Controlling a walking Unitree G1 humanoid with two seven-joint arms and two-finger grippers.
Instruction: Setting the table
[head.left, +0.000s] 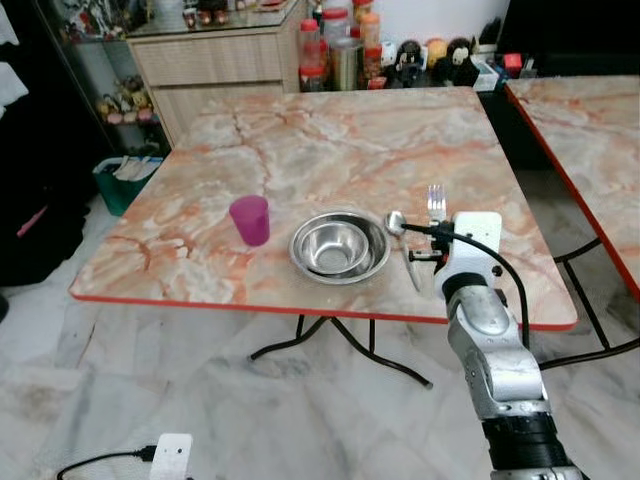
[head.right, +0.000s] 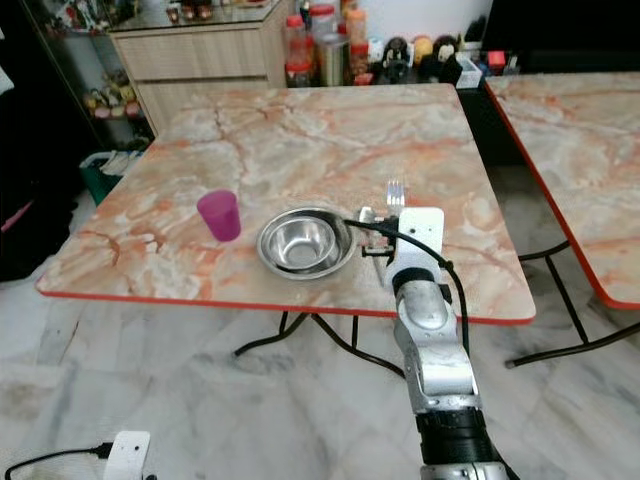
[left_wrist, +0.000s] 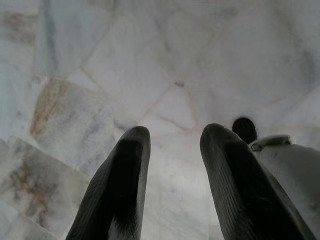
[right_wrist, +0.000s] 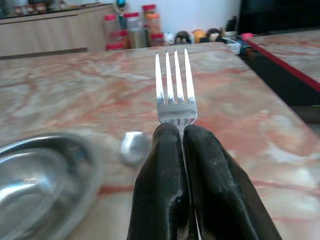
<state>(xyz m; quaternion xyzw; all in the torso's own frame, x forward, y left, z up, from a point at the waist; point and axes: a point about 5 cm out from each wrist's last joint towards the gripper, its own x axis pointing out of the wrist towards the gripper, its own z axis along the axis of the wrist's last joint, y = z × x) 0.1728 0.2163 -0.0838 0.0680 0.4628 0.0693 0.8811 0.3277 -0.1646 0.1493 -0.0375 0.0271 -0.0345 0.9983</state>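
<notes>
My right gripper (right_wrist: 182, 150) is clamped on the fork (right_wrist: 175, 90), tines pointing away over the marble table (head.left: 330, 140). I judge this the cutlery-placing step: next I must lower the fork flat beside the spoon (head.left: 400, 235), which lies just right of the steel bowl (head.left: 340, 247). My right arm reaches forward, wrist level above the near edge. The purple cup (head.left: 250, 220) stands left of the bowl. My left gripper (left_wrist: 175, 165) hangs idle over the floor, fingers parted.
</notes>
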